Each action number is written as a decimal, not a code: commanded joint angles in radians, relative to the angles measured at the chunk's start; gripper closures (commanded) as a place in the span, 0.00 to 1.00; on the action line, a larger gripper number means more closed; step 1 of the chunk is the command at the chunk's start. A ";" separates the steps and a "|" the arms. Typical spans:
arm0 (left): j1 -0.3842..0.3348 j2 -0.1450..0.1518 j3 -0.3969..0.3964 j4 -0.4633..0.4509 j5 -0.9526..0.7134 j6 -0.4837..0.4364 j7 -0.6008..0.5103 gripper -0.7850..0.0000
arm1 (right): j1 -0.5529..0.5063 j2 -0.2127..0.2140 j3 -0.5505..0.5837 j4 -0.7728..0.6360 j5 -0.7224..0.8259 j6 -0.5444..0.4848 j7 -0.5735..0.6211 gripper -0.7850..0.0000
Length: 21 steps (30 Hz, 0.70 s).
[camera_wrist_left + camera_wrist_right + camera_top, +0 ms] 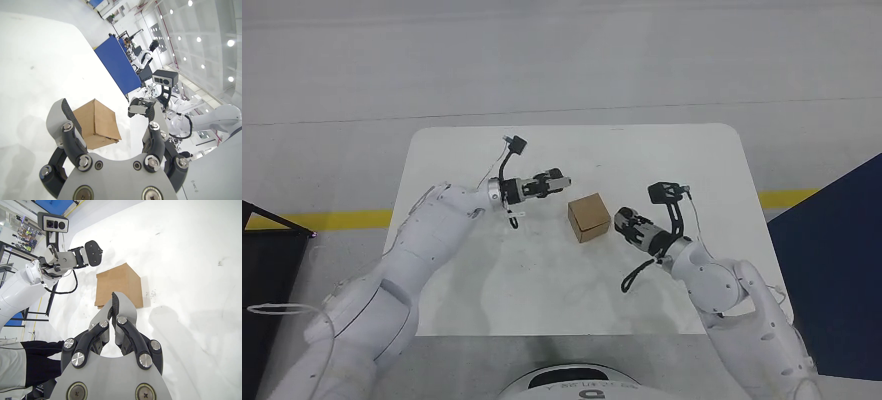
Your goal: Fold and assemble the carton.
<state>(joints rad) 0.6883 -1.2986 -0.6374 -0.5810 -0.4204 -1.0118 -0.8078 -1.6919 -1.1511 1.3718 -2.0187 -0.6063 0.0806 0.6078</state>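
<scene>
Left tool (563,180) spread, right tool (114,298) pinched closed

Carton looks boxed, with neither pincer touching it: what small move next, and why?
Probably ease the open left pincer in to press the bottom flap that sticks out at a corner of the carton; the right pincer is shut and off it.

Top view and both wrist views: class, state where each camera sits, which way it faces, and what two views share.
Top view: overhead on the robot, looking down at the table; left gripper and right gripper flank the carton.
Left wrist view: on that wrist, facing past the open left gripper to the carton; right gripper beyond.
Right wrist view: on that wrist, facing past the shut right gripper to the carton; left gripper beyond.
Shared: both wrist views show the carton.
</scene>
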 commanded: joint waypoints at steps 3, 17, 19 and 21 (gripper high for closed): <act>-0.029 0.042 -0.083 0.002 0.102 0.000 0.066 0.00 | -0.056 0.006 0.089 -0.066 0.002 -0.004 -0.075 0.00; -0.007 0.127 -0.260 -0.164 0.722 0.000 0.578 0.00 | -0.077 0.007 0.119 -0.093 0.005 -0.010 -0.101 0.09; -0.007 0.127 -0.260 -0.165 0.644 0.000 0.556 0.00 | -0.077 0.007 0.119 -0.093 0.005 -0.010 -0.101 0.04; -0.007 0.127 -0.260 -0.165 0.612 0.000 0.556 0.00 | -0.077 0.007 0.119 -0.093 0.005 -0.010 -0.101 0.01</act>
<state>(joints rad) 0.6809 -1.1713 -0.8978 -0.7457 0.1918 -1.0123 -0.2519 -1.7688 -1.1440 1.4912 -2.1118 -0.6014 0.0706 0.5068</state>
